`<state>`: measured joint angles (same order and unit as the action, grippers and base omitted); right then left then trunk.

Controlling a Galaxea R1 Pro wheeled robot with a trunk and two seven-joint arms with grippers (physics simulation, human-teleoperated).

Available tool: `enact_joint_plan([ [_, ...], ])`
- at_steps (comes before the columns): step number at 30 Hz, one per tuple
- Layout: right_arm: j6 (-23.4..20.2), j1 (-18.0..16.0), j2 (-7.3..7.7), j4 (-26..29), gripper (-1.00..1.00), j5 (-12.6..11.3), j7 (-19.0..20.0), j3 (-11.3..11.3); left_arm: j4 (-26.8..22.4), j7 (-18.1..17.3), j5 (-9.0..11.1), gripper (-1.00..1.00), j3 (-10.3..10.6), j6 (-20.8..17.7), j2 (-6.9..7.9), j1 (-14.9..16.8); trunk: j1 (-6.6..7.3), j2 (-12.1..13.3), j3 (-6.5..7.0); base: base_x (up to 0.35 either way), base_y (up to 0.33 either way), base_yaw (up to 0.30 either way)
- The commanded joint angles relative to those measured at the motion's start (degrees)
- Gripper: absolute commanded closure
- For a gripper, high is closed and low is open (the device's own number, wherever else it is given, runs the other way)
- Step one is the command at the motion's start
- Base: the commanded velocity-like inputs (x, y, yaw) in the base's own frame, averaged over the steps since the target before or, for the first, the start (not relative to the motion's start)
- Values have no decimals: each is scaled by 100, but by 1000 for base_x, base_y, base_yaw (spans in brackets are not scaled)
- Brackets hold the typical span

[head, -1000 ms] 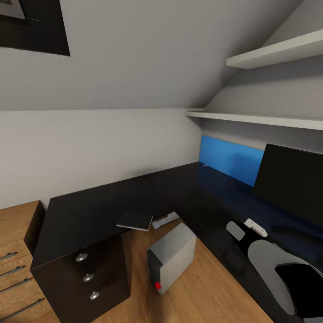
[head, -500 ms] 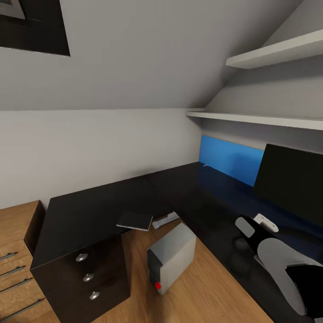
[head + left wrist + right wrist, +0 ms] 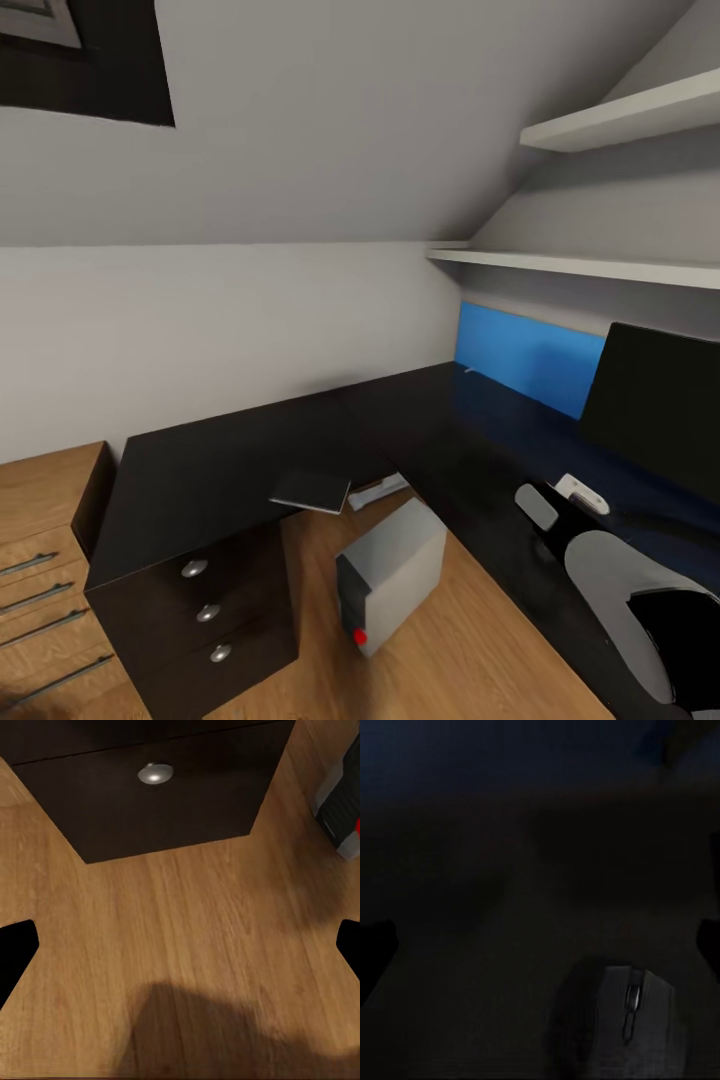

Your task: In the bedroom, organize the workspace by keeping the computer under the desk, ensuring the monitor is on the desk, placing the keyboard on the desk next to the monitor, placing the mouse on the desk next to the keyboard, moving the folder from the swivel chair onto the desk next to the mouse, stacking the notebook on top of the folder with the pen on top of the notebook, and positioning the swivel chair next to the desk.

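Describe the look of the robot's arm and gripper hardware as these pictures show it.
In the head view, the right arm has a rounded pale grey shell over a glossy black section. The right gripper has a flat grey finger pad and a white finger. In both wrist views, the fingertips appear as plain black shapes at the picture edges. No cables or markings are visible.

**Three cameras, one corner**

The head camera looks down across the desk and computer. The left wrist camera faces the floor closely, sharing computer and drawers. The right wrist camera hovers close over the mouse.
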<state>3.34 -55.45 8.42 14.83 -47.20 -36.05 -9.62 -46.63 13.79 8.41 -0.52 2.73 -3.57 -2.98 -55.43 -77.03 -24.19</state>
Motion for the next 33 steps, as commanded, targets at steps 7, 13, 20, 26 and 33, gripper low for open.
enact_joint_plan([
  [7, 141, 16, -449, -9, -100, 572, 1, -167, 422, 8, 23, -100, 53, 6, -16, -1, 0, -3, -5, 0, 0, 269],
  [13, 158, 146, -959, -15, -100, 1192, 14, -177, 700, 15, -234, -100, 145, 21, -27, -1, 0, -3, -5, 0, 0, 278],
  [20, 527, 434, -1627, -50, -100, 2177, -10, -180, 757, 18, -334, -100, 165, 25, -30, -1, 0, -3, -5, 0, 0, 280],
  [26, 590, 562, -1841, -86, -100, 2430, -9, -213, 756, 22, -339, -100, 166, 29, -28, -1, 0, -3, -5, 0, 0, 281],
  [33, 611, 605, -1841, -337, -100, 2769, -2, -298, 715, 26, -340, -100, 166, 34, -10, -1, 0, -3, -5, 0, 0, 284],
])
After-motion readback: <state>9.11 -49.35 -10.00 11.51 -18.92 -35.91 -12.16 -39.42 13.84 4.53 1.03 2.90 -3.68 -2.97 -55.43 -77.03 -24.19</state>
